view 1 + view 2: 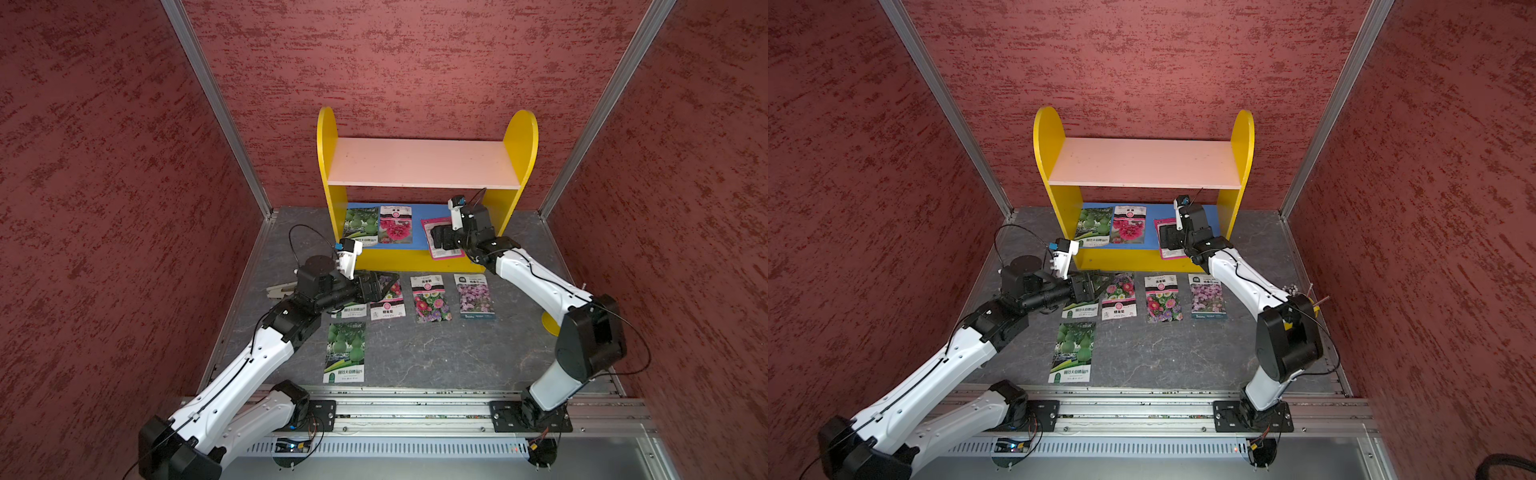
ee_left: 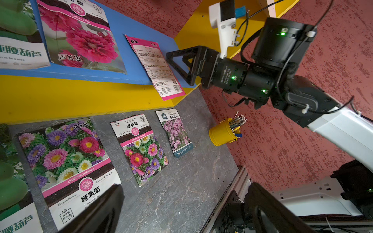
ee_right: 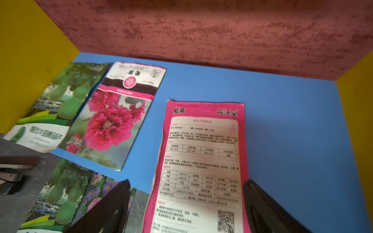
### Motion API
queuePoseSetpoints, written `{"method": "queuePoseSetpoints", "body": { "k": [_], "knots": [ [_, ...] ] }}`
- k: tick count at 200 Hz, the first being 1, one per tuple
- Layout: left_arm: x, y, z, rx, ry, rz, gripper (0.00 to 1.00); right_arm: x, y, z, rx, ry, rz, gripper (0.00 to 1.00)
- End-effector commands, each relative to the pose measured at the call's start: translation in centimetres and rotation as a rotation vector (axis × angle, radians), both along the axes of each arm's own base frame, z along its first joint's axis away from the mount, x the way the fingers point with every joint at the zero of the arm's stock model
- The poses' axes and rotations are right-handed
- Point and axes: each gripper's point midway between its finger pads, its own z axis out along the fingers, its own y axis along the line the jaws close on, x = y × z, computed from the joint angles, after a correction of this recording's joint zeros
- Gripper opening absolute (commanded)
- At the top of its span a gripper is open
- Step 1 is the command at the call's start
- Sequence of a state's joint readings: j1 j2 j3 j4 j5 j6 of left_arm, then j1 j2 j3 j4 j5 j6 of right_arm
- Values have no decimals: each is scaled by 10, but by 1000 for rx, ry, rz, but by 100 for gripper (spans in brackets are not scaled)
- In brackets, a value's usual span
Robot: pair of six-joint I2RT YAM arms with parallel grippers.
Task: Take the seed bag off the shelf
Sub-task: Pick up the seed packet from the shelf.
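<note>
R gripper [image 3: 187, 181]: jaws wide apart, straddling near end of pink seed bag [image 3: 201, 145], one finger each side; contact unclear. Bag lies text side up on blue lower board of shelf [image 3: 292, 125], near end overhanging front edge. Flower bag [image 3: 113, 121] + gourd bag [image 3: 60, 105] on same board, to gripper's left. L gripper [image 2: 184, 189]: jaws apart, nothing between, above flower packet [image 2: 66, 153] on table [image 2: 191, 181].

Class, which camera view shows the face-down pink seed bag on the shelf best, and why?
Right wrist view: the pink bag looms large, print legible. The left wrist view shows it smaller, overhanging the shelf edge. In both top views the right claw covers most of it.
</note>
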State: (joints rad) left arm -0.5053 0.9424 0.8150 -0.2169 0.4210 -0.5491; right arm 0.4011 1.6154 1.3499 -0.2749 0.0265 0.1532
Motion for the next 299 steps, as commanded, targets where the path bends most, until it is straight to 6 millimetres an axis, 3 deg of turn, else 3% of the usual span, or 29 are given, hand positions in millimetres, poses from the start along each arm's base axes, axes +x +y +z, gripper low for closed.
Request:
{"method": "queuePoseSetpoints", "body": {
  "k": [1, 17, 23, 73, 121, 149, 205, 257, 299],
  "knots": [
    [0, -2, 2, -4, -20, -10, 100, -21, -10, 21, 39, -11, -6, 91],
    [1, -4, 0, -2, -18, -14, 100, -37, -16, 19, 47, 14, -13, 91],
    [1, -4, 0, -1, -17, -17, 100, -47, -19, 30, 63, -4, -12, 91],
    [2, -6, -1, 5, -20, -27, 100, -102, -39, 14, 130, 63, -24, 91],
    [2, -8, -2, 3, -15, -37, 100, -125, -45, -12, 308, 129, -19, 91],
    [2, -8, -3, 3, -11, -38, 100, -118, -37, -22, 461, 152, 28, 91],
    [0, -7, -5, -7, 0, -32, 100, -79, -36, -34, 801, 166, 86, 88],
    [0, -7, -9, -13, 8, -29, 100, -43, -36, -55, 959, 184, 88, 83],
    [0, -7, -12, -10, 14, -26, 100, -26, -31, -59, 1013, 179, 104, 72]
  ]
}}
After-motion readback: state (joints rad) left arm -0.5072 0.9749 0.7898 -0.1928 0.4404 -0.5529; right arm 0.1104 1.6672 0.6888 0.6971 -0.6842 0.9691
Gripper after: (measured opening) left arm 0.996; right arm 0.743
